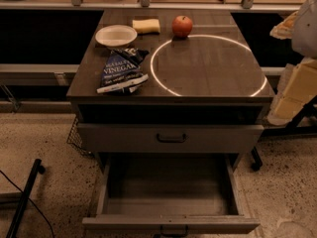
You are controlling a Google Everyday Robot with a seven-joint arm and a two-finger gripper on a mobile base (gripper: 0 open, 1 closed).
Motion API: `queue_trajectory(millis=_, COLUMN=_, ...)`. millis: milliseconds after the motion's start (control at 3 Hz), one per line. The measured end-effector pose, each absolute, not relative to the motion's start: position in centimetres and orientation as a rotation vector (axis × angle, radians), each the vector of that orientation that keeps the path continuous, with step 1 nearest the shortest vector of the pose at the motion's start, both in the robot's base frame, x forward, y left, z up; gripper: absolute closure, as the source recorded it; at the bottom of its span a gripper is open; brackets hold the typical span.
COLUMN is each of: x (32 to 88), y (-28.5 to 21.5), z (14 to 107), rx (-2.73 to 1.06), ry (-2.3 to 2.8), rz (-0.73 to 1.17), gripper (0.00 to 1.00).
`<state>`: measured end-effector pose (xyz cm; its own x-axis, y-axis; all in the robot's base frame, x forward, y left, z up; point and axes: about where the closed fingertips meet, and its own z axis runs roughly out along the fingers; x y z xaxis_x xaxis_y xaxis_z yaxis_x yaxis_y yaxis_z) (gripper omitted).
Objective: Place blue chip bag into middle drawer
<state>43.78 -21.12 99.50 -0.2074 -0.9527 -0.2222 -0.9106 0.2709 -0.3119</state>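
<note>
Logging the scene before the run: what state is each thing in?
blue chip bag: lying on the cabinet top, not held.
middle drawer: pulled open, empty.
drawer above it: appears shut.
white bowl: upright, empty.
apple: whole, upright.
gripper: open, at the right edge of the view.

**A lab-like test space**

A speckled hard floor (39, 133), a lone grey drawer bench (208, 68), a black stand leg (24, 197) at lower left and a metal rail (198, 6) along the top suggested a lab or office mock-up. The hand was at the right edge of the frame.
</note>
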Motion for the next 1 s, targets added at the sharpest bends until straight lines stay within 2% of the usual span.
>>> queue_trajectory(millis=667, x=44.1, y=-20.4, z=100.1, rx=-1.697, ry=2.13, rz=-0.112, gripper=0.0)
queue_trajectory(millis=1000, x=46.7, y=-16.0, z=100.9, rx=-1.816, ry=2.026, rz=-0.097, gripper=0.0)
